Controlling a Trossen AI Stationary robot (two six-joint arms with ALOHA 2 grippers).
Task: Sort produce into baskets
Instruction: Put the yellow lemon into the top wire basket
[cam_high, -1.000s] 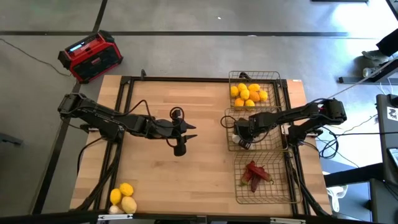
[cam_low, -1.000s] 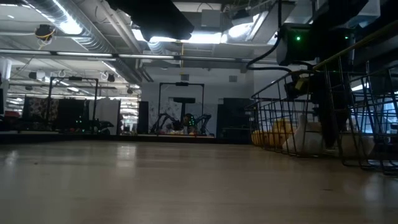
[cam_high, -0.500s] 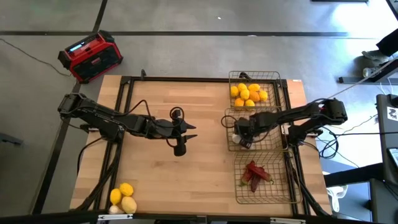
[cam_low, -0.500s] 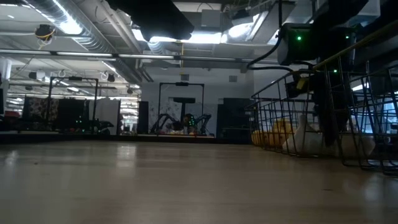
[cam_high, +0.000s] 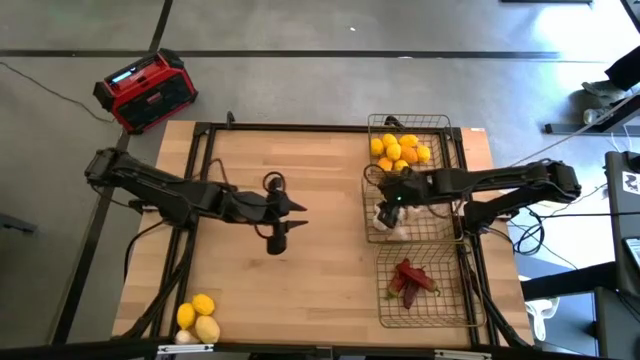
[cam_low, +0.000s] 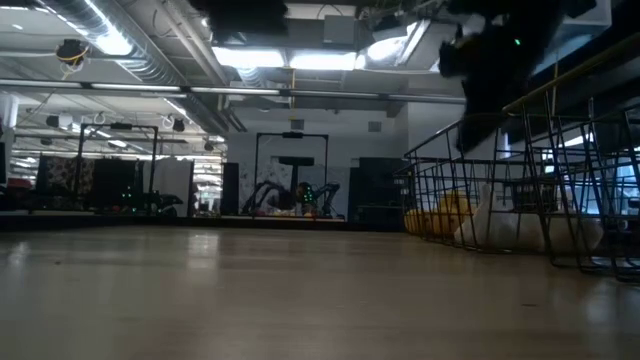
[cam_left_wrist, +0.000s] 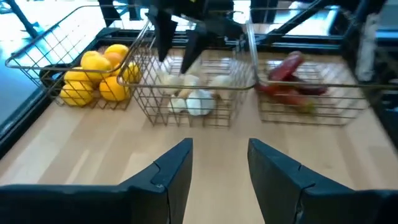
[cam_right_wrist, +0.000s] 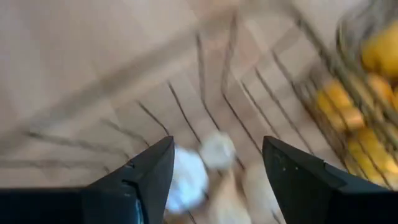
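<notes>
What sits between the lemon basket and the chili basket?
The garlic basket holding white bulbs, seen in the high view, with the right end effector above it.

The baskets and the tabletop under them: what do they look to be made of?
The three baskets look like thin metal wire in a bronze tone: an open square grid you can see the garlic bulbs and lemons through. The tabletop looks like light wood, probably butcher-block style, with narrow parallel strips and a matte surface. The frame rails around it look like black metal.
</notes>
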